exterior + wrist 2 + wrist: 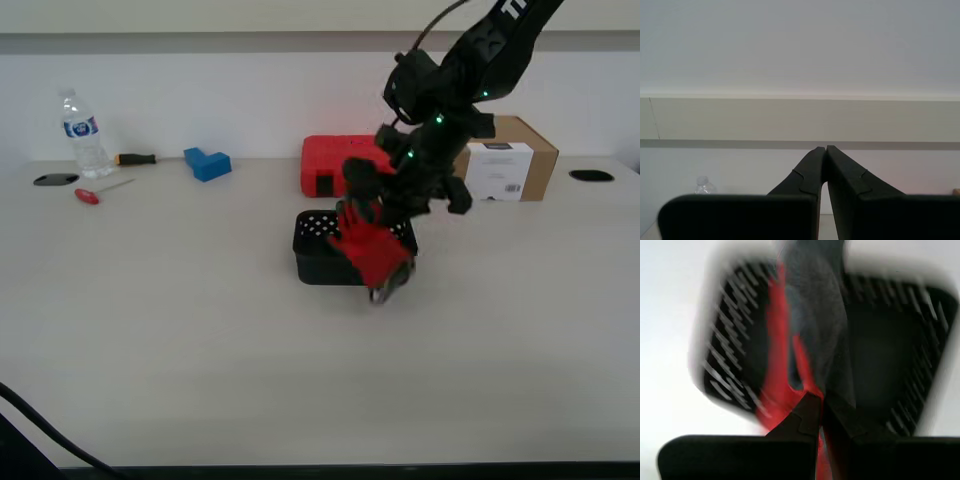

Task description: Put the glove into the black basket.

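Note:
The red glove (372, 250) with dark grey fingertips hangs from my first gripper (372, 205), which is shut on it just above the black basket (318, 252). The glove droops over the basket's near right corner, its lower end outside the rim. In the blurred first wrist view the glove (790, 355) dangles from the closed gripper (821, 402) over the perforated basket (890, 355). My second gripper (826, 150) is shut and empty, pointing at a wall; it does not show in the exterior view.
A red plastic case (335, 165) stands right behind the basket and a cardboard box (510, 155) to its right. A blue block (207, 162), screwdrivers (95, 193) and a water bottle (82, 135) lie at the back of the exterior view's left.

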Available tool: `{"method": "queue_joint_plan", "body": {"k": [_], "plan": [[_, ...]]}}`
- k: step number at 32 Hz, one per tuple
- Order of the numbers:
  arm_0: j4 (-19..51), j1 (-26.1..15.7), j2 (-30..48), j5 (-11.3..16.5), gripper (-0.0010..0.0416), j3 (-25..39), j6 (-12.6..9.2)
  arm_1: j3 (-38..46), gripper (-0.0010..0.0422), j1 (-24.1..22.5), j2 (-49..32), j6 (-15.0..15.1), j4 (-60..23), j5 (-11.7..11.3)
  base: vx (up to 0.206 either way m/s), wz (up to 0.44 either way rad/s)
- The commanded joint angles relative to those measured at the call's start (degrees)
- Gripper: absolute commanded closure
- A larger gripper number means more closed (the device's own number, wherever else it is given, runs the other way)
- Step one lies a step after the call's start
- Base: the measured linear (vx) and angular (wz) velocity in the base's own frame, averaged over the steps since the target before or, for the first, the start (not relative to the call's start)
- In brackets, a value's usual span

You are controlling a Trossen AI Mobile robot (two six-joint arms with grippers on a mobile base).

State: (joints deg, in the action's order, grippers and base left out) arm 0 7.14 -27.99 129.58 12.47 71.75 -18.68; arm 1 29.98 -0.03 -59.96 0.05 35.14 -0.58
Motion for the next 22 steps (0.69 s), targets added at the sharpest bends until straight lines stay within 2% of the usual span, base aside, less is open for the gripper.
{"method": "queue_joint_plan", "body": {"k": [1,6,9,13,19,22], "plan": [[-0.9,-0.1,0.5,-0.2,0.0406,1.2,-0.9,0.0,0.0412,0.0,0.0,0.0,0.2,-0.1,0.014,0.046],[1.7,-0.1,0.5,-2.3,0.0397,4.5,-2.4,0.1,0.0412,0.0,0.0,0.0,-0.1,-0.2,0.000,0.000],[3.8,-0.1,0.5,-4.7,0.0354,5.4,-2.6,0.1,0.0412,0.0,-0.1,0.0,-0.2,-0.2,0.000,0.000],[3.8,0.2,0.5,-4.9,0.0280,5.4,-2.4,0.1,0.0412,0.0,-0.1,0.0,-0.2,-0.2,0.000,0.000],[2.6,0.2,0.5,-4.6,0.0280,6.0,-2.4,0.0,0.0412,0.0,0.0,0.0,-0.3,-0.2,0.000,0.000],[3.0,0.3,-0.2,-5.1,0.0280,8.7,-2.3,0.0,0.0412,0.0,0.0,0.0,-0.3,-0.2,0.000,0.000]]}}
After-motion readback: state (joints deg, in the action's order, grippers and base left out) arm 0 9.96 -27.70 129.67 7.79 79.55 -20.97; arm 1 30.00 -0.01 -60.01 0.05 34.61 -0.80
